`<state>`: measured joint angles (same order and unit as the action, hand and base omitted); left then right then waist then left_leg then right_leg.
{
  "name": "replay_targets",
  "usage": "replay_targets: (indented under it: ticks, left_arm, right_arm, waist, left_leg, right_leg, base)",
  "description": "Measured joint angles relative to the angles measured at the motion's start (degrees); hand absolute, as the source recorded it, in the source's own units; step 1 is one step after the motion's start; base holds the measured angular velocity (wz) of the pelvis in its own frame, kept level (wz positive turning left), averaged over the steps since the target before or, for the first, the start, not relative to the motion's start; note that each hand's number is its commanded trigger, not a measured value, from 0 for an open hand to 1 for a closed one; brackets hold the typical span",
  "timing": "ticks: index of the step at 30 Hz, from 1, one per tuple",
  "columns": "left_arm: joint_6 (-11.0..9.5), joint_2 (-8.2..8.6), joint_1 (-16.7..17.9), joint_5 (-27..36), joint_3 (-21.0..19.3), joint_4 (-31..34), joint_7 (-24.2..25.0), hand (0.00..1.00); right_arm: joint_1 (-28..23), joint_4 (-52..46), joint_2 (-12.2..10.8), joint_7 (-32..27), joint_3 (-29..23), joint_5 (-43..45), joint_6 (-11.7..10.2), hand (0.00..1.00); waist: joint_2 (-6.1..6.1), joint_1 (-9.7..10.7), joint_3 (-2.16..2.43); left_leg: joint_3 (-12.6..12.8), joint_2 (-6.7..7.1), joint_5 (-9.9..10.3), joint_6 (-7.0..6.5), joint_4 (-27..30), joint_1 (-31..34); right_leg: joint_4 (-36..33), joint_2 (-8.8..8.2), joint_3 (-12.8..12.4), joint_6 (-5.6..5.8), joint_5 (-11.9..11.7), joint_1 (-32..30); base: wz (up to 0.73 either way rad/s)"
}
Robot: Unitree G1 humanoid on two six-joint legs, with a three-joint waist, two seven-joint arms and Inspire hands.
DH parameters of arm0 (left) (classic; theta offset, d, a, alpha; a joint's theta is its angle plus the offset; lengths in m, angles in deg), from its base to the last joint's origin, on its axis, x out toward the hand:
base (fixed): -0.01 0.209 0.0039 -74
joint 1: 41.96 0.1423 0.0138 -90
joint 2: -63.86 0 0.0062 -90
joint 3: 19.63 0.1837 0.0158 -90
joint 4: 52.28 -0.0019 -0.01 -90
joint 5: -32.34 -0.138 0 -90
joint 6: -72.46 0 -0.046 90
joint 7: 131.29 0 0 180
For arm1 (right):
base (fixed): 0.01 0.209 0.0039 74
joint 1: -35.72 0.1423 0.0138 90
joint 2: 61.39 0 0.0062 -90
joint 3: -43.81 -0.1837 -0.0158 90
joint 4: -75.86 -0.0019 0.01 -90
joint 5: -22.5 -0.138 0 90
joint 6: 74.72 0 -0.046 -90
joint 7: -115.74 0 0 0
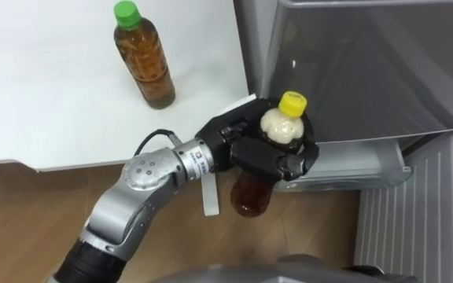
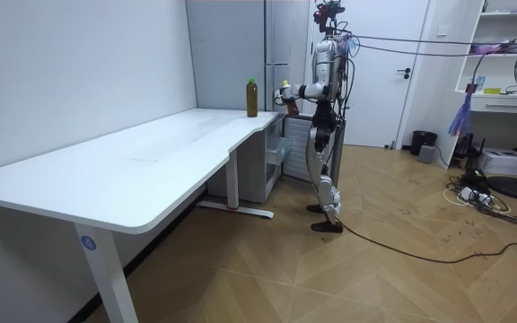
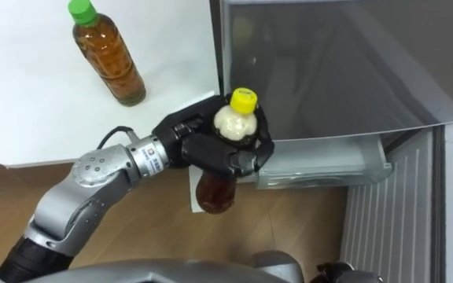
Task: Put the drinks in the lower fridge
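Off the right edge of the table [image 1: 38,94], what are you holding?
— My left hand [image 1: 278,159] is gripping the yellow-capped bottle [image 1: 283,127] beside the fridge [image 1: 368,71]; I am carrying it, and I am judging it needs lowering next.

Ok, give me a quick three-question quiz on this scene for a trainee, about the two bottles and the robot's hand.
1. Multiple choice: what colour is the cap of the held bottle, gripped in the left hand? A green, B yellow, C red.
2. True or false: the green-capped bottle lies on its side on the white table.
3. Short answer: how many bottles stand on the table?
Key: 1 B. 2 False, it stands upright. 3 One.
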<state>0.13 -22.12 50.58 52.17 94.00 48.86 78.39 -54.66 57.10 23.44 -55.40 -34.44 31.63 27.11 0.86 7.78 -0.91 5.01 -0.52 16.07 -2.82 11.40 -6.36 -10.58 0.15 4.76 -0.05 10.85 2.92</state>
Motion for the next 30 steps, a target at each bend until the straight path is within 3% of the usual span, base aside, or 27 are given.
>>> replay_targets:
  ticks: [6, 10, 15, 19, 20, 22, 25, 30]
  left_arm:
    - [-0.22, 0.04, -2.02, 1.67, 1.53, -0.09, 0.13, 1.00]
    - [-1.82, 0.05, -2.33, 2.11, 1.28, -0.22, 0.46, 1.00]
    - [-3.39, 0.03, -2.30, 2.09, 1.25, -0.34, 0.73, 1.00]
    - [-4.38, -0.07, -2.31, 2.05, 1.03, -0.43, 0.64, 1.00]
    - [-4.65, -0.09, -2.32, 2.05, 0.92, -1.00, 0.64, 1.00]
    - [-5.11, -0.09, -2.31, 2.05, 0.95, -2.17, 0.62, 1.00]
    - [-5.78, -0.10, -2.31, 2.04, 1.43, -2.22, 0.60, 1.00]
    - [-8.96, -0.15, -2.05, 2.03, 1.24, -2.23, -0.75, 1.00]
  right_arm:
    - [0.47, -2.75, 1.29, 0.00, 2.70, 0.33, -0.13, 0.00]
    - [0.83, -5.52, 2.42, 0.04, 2.66, 0.51, -2.06, 0.00]
    - [0.12, -15.35, 3.13, 1.71, 2.73, 4.87, -2.41, 0.00]
    - [-3.83, -28.80, 4.31, 3.86, 3.83, 8.47, -2.40, 0.00]
    - [-4.46, -32.99, 4.17, 5.05, 3.81, 8.50, -2.54, 0.00]
    - [-4.82, -39.19, 2.32, 6.69, 4.18, 7.06, -5.04, 0.00]
    - [-4.75, -41.83, -0.05, 8.42, 6.55, 4.32, -7.82, 0.00]
    - [-4.69, -42.73, -0.19, 12.01, 9.29, 0.82, -8.71, 0.00]
  waist:
    - [-0.01, -0.11, -0.01]
    - [-0.21, -0.38, -0.13]
    - [-0.88, -0.47, -0.54]
    - [-1.69, -2.55, -0.52]
    - [-2.20, -2.79, -0.32]
    - [-3.02, -2.98, 0.23]
    - [-2.98, -3.28, 0.39]
    - [-1.95, -3.48, 0.26]
  left_leg:
    - [-0.04, -0.03, 0.00, 0.00, -0.02, -0.03]
    - [-0.07, -0.08, -0.08, 0.13, -0.04, -0.21]
    - [0.19, -0.11, -0.11, 0.19, -0.05, -0.11]
    - [1.11, -0.26, -0.12, 0.19, -0.06, -0.13]
    - [1.12, -0.33, -0.12, 0.20, -0.04, -0.35]
    - [1.05, -0.60, -0.11, 0.20, -0.04, -0.71]
    - [0.98, -0.66, -0.11, 0.21, -0.02, -1.37]
    - [0.76, -0.64, -0.11, 0.21, 0.02, -1.30]
  right_leg:
    - [-0.04, -0.08, -0.19, 0.00, -0.01, 0.01]
    - [-0.12, 0.00, -0.43, -0.04, -0.03, 0.08]
    - [-0.17, 0.09, -0.48, -0.07, -0.05, -0.13]
    - [-0.71, 0.32, -1.65, -0.18, -0.11, -0.98]
    - [-0.89, 0.43, -1.92, -0.21, -0.13, -0.98]
    - [-0.90, 0.82, -2.46, -0.47, -0.32, -0.72]
    - [0.11, 0.84, -2.37, -0.52, -0.48, 0.63]
    - [0.09, 0.64, -1.37, -0.51, -0.48, 0.85]
  base:
    - [0.00]
    - [-0.02]
    - [-0.01]
    - [-0.22]
    - [-0.17]
    - [-0.12]
    - [0.08]
    - [0.11]
